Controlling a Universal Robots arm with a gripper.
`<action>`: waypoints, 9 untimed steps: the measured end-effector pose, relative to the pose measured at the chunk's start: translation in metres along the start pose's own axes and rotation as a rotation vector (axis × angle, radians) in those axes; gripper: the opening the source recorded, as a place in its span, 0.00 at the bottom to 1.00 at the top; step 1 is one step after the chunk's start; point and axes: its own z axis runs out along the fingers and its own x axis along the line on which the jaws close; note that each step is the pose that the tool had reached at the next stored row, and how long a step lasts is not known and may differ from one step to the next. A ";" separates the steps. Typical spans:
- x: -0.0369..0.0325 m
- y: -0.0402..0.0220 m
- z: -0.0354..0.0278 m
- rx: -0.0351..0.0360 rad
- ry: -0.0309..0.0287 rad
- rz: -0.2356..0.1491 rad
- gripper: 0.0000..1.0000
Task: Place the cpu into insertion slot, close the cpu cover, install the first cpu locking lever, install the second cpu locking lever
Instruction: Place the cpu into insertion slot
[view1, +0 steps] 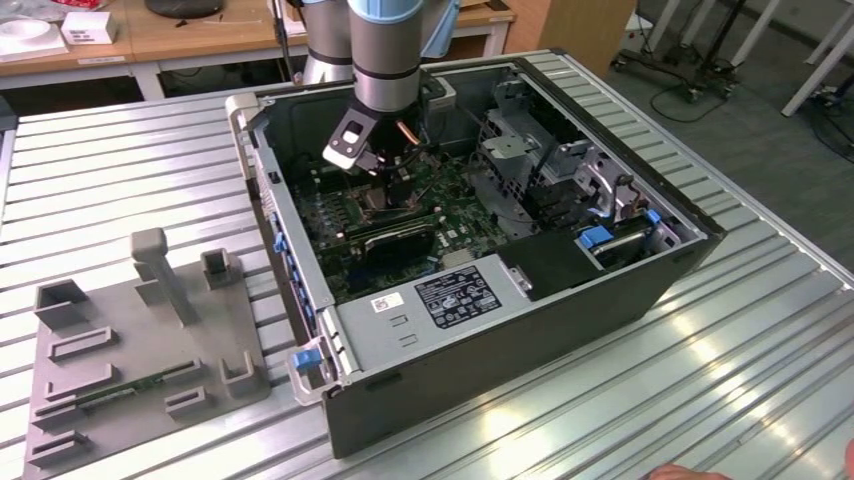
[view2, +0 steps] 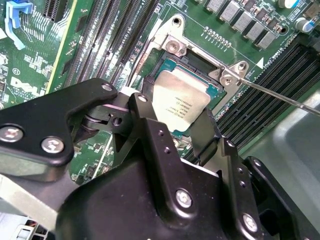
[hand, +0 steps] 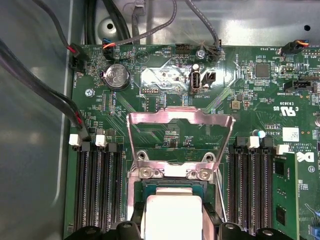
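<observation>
In both wrist views the cpu (view2: 181, 96) (hand: 172, 211), a flat square chip with a silvery top, sits between my gripper's (view2: 174, 111) (hand: 172, 224) black fingers, which press on two opposite edges. It hangs just over the insertion slot (view2: 196, 59) (hand: 172, 184), whose dark centre and metal rim show around it. The cpu cover (hand: 180, 116), a thin metal frame, stands swung up behind the slot. A thin wire locking lever (view2: 280, 97) sticks out to the side, unlatched. In the exterior view my gripper (view1: 387, 190) reaches down into the open computer case onto the green motherboard (view1: 447, 215).
Long black memory slots (hand: 95, 190) (hand: 250, 185) flank the socket on both sides. Cables (hand: 45, 85) run along the case wall. The case's walls (view1: 534, 300) and drive cage (view1: 514, 150) hem the arm in. A grey fixture plate (view1: 134, 340) lies on the slatted table at the exterior view's left.
</observation>
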 end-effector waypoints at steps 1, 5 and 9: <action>0.0001 0.0000 0.0001 -0.0001 0.0002 0.000 0.54; 0.0000 0.0000 0.0002 -0.0001 0.0003 0.000 0.54; 0.0001 0.0001 0.0006 -0.0009 0.0011 0.000 0.55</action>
